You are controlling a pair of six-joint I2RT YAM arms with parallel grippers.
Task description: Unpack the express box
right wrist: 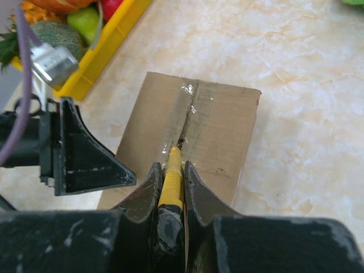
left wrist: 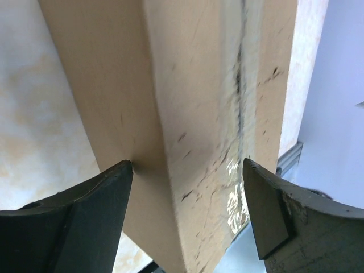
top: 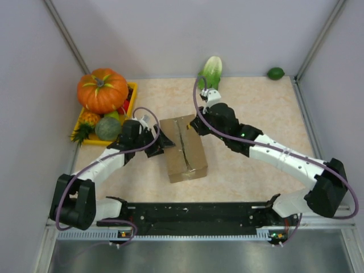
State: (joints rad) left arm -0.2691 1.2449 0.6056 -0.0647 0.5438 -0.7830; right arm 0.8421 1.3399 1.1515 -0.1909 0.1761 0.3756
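Beige marbled bench (top: 256, 114), pale walls (top: 170, 34). The box (top: 183, 149) lies between the arms. The left jaws are spread wide astride its edge, holding nothing. The right jaws are clamped on a yellow tool (right wrist: 171, 182), its tip short of the taped seam (right wrist: 185, 122). Beyond the left jaws sits a tray (top: 132, 96) with a pumpkin (top: 102, 90); beyond the right jaws, a cabbage (top: 212, 71).

Three cameras: one high and fixed, two riding the wrists.
From the top we look down from above and behind the arm bases, far enough to hold the whole table (top: 267, 114) and both arms. Left wrist sits closest, peering between the tips of the left gripper (left wrist: 187, 164) at one edge of the express box (left wrist: 187, 85). Right wrist stands a little further off, looking over the right gripper (right wrist: 170, 166) and its yellow tool (right wrist: 170, 183) along the box top. All three share the taped seam (right wrist: 190, 108).
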